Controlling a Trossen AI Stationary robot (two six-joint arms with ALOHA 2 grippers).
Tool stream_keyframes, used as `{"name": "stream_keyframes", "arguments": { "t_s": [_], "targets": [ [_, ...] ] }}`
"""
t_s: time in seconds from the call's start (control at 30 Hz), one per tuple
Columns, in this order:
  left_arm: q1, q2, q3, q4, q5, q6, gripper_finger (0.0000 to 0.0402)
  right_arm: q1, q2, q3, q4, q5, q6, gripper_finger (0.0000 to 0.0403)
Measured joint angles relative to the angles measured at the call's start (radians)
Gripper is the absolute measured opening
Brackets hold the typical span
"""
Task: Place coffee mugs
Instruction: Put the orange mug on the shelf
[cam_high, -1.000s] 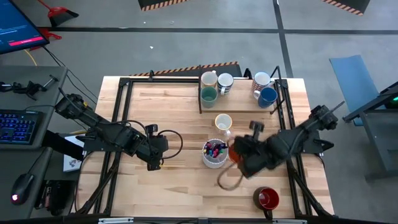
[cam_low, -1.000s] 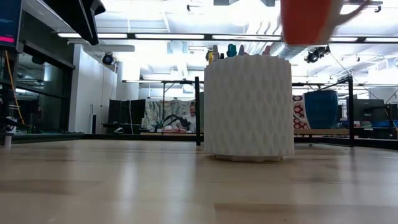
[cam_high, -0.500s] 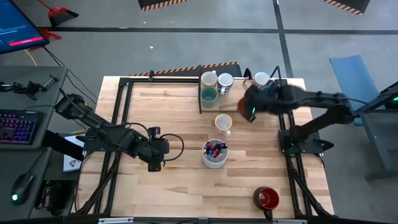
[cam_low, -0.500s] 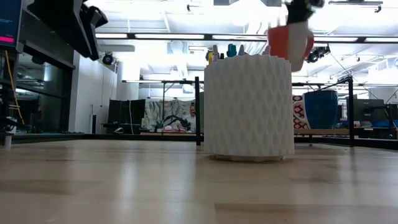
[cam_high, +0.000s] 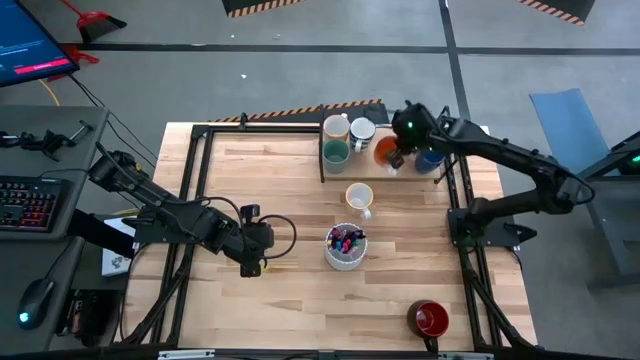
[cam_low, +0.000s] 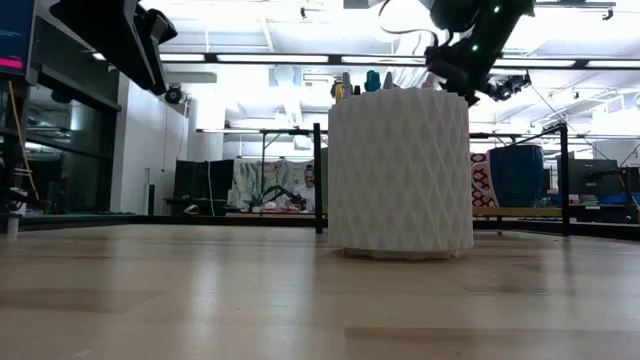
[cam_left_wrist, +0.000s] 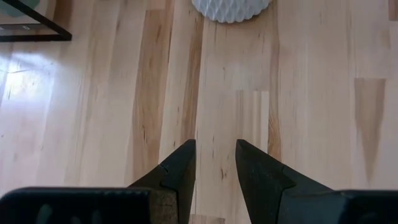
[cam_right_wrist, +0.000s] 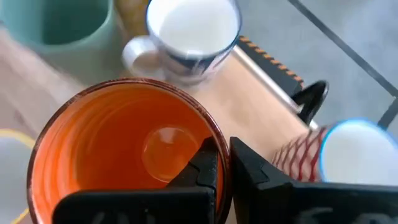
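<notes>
My right gripper (cam_high: 398, 152) is shut on the orange mug (cam_high: 385, 152) at the far side of the table. The mug is between the white mug (cam_high: 362, 131), the teal mug (cam_high: 336, 153), the grey-white patterned mug (cam_high: 421, 127) and the blue mug (cam_high: 431, 157). The cream mug (cam_high: 336, 126) stands behind the teal one. The pale yellow mug (cam_high: 359, 197) stands mid-table and the dark red mug (cam_high: 430, 320) near the front right. In the low view the pen cup hides the orange mug. My left gripper (cam_left_wrist: 215, 152) is slightly open and empty, well above bare wood left of the pen cup. My right gripper holds the orange mug by its rim (cam_right_wrist: 219, 144), one finger (cam_right_wrist: 205, 163) inside the mug and one (cam_right_wrist: 252, 169) outside. The fingers come from above, pointing down. The mug is upright, mouth up. I cannot tell whether its base is on the table.
The white textured cup (cam_high: 346, 246) with coloured pens stands mid-table; it fills the middle of the low view (cam_low: 400, 175). A black frame (cam_high: 323, 150) borders the mugs at the far edge. Bare wood (cam_high: 260, 190) lies on the table's left half.
My right gripper has carried the orange mug from beside the pen cup toward the table's far edge and lowered it among the mugs there. In the low view the mug has dropped from the picture's top to behind the pen cup.
</notes>
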Motion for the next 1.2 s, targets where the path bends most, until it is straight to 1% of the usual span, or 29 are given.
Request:
{"name": "stream_keyframes", "arguments": {
  "t_s": [0.1, 0.23, 0.47, 0.63, 0.83, 1.03, 1.2],
  "targets": [
    [0.000, 0.000, 0.000, 0.000, 0.000, 0.000, 0.0104, -0.064, 0.032, 0.002, 0.062, -0.047, -0.043, 0.0000],
    [0.000, 0.000, 0.000, -0.001, 0.000, 0.001, 0.0104, -0.131, 0.082, 0.002, 0.066, -0.085, -0.076, 0.0000],
    [0.001, 0.000, 0.000, 0.000, 0.000, 0.001, 0.0104, -0.208, 0.177, 0.003, 0.122, -0.119, -0.121, 0.0000],
    [0.001, 0.000, 0.000, 0.000, 0.001, 0.001, 0.0104, -0.239, 0.222, 0.003, 0.156, -0.121, -0.136, 0.0000],
    [0.008, 0.000, 0.000, 0.000, 0.003, 0.001, 0.0104, -0.278, 0.231, 0.003, 0.175, -0.124, -0.142, 0.0000],
    [0.031, 0.000, 0.000, 0.000, 0.005, 0.001, 0.0104, -0.323, 0.231, 0.003, 0.178, -0.201, -0.137, 0.0000],
    [0.043, 0.000, 0.000, 0.000, 0.005, 0.001, 0.0104, -0.344, 0.231, 0.003, 0.185, -0.205, -0.141, 0.0000]
  ]
}}
